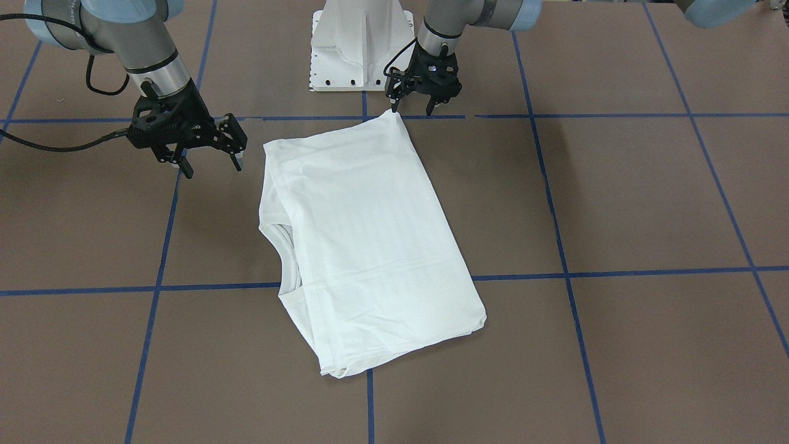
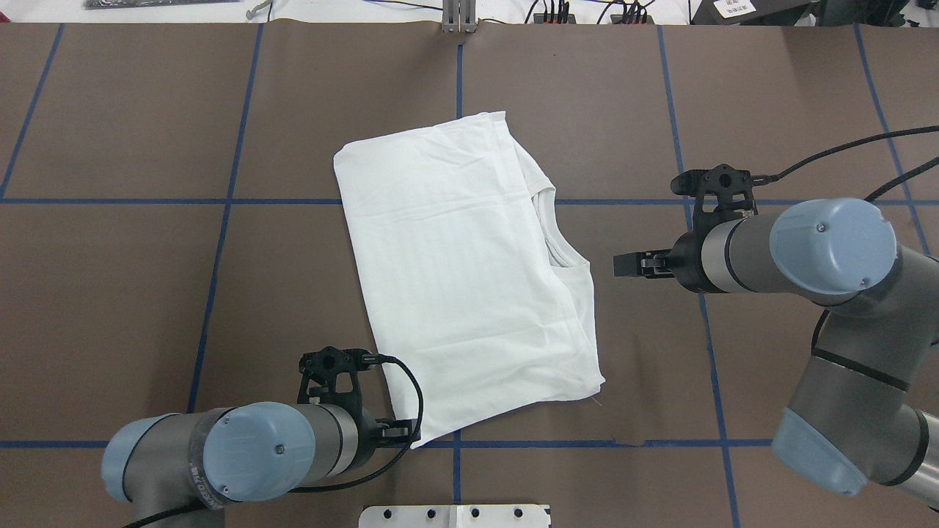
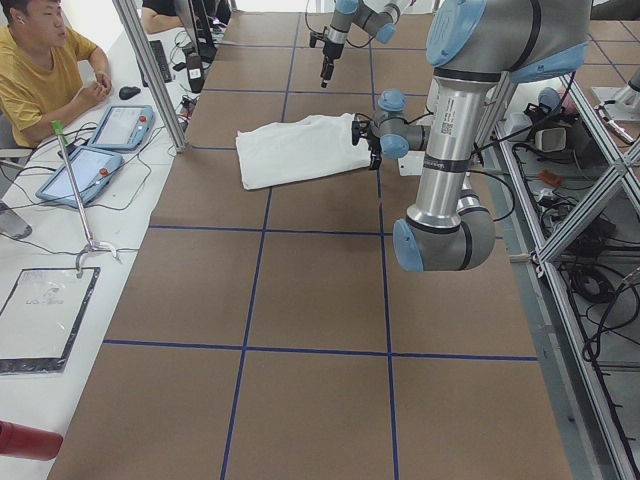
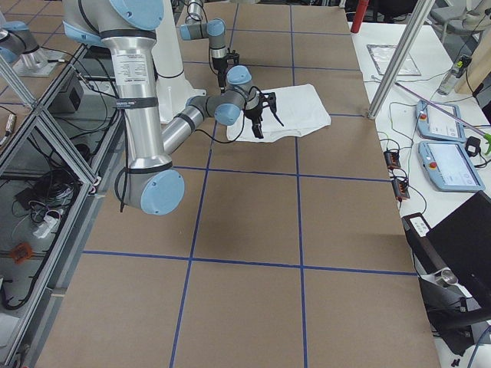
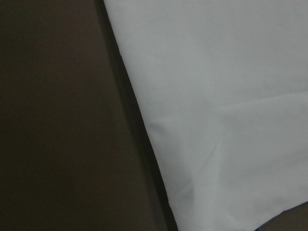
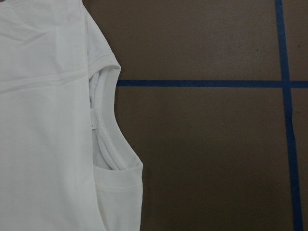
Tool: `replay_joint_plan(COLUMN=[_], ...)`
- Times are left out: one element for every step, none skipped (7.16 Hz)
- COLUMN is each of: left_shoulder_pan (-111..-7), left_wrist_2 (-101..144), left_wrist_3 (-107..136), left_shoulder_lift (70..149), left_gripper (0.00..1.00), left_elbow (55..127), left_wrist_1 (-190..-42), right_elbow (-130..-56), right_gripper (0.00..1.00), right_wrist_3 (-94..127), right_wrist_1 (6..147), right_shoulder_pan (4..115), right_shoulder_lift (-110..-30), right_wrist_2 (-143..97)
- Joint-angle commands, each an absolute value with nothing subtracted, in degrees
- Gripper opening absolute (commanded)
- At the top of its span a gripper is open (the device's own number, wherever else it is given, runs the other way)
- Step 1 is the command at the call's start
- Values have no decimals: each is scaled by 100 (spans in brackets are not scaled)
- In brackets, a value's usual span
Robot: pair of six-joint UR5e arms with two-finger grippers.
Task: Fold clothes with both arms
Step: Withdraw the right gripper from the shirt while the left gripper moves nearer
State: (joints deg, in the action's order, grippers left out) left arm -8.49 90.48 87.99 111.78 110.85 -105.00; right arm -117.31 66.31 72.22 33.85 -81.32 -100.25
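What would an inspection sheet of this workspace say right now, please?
Surface: brown table with a blue tape grid.
Job's things: white T-shirt, folded, lying flat mid-table, neck opening towards the right arm's side.
Clutter: nothing seen.
Claws: left claw open at the shirt's corner by the pedestal base; right claw open, apart from the shirt.
Cables: black cable at the right wrist, another at the left.
Surroundings: seated operator, teach pendants.

front cam: across the bench, facing the robot, steeply down | overhead: behind its shoulders, looking forward and down | side cams: bench ends, far back | wrist cams: close over the shirt | all share the shirt
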Motion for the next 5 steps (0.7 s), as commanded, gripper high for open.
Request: replay_joint_plan(left_shoulder_pan=[-809,-809,-809,-817,-809], left_wrist_2=[9000,9000,8991,8991,8991], left_wrist_3=[8851,8842,8842,8842,8842], left_shoulder_lift=[11512,11531,11531,11523,11522], left_gripper=[64,64,64,64,64], left_elbow=[10872,10863,10863,10863,10863], left_wrist_1=[-10477,-10477,-10477,-10477,-10477], right_elbow=[-11698,-11698,-11690,-11663,-11646], right_gripper=[100,100,100,100,100], right_wrist_3=[6627,6627,6636,6636,6636], right_wrist_1=[7216,7216,7216,7216,7216], right_shoulder_pan=[3384,3384,3384,3384,3375], right_shoulder_lift=[-8130,-8121,-8112,-8104,-8095], right_wrist_2=[-10028,-10028,-10020,-10020,-10020])
